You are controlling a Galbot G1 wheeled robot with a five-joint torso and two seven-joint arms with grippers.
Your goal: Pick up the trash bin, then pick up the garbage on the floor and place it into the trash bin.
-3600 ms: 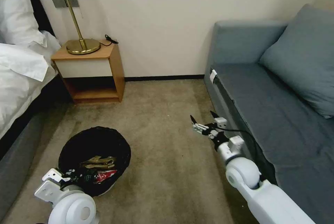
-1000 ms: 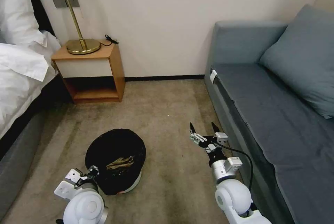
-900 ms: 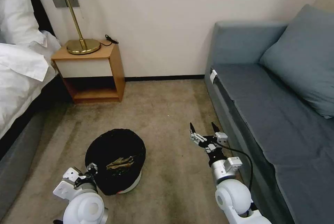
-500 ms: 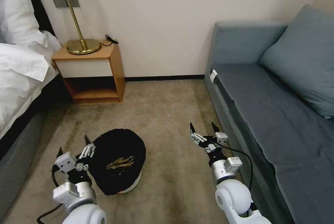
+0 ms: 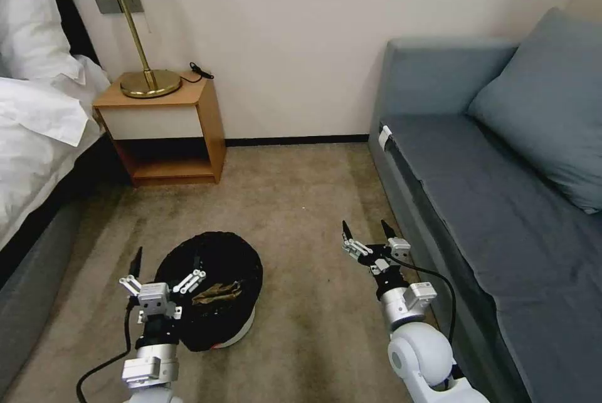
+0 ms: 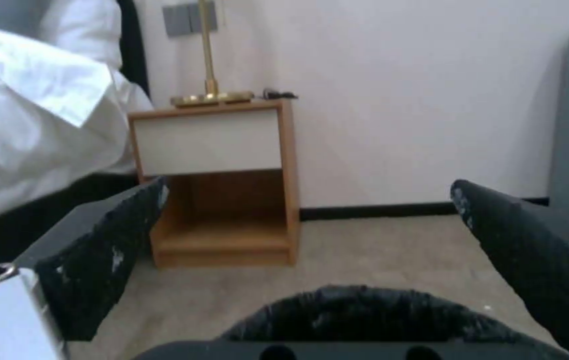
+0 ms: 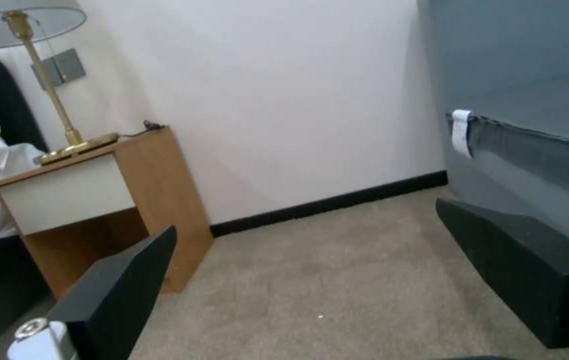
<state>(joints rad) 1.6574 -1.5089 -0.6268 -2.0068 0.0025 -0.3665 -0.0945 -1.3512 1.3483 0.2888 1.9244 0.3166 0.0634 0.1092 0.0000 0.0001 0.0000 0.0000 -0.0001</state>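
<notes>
The floor (image 5: 301, 202) is covered with beige carpet. The trash bin (image 5: 210, 290), white with a black bag liner, stands upright on it. A wooden nightstand (image 5: 164, 130) stands against the wall. A grey sofa (image 5: 495, 202) rests along the right side.

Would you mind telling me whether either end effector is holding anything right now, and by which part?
Nothing is held. The left end effector is open by the trash bin; the right end effector is open above the carpet.
</notes>
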